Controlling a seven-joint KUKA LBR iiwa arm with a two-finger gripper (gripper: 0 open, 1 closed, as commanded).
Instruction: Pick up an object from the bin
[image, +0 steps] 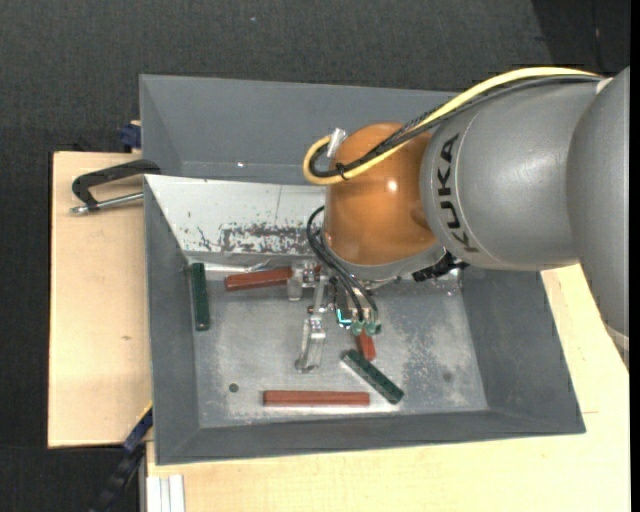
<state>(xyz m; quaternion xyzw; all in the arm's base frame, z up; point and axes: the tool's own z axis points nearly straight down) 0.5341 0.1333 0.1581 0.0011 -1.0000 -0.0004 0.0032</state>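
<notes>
The gripper (338, 348) is sitting low over the middle of the bin (250, 345), fingers spread, and we are seeing nothing between them. A short red piece (367, 347) and a dark green stick (374, 379) are lying just beside it. We are judging that the grasp and lift are still to do.

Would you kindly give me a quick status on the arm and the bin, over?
Gripper low at centre of bin. Short red piece and dark green stick right beside it. Red-brown stick nearer the front, apart.
</notes>
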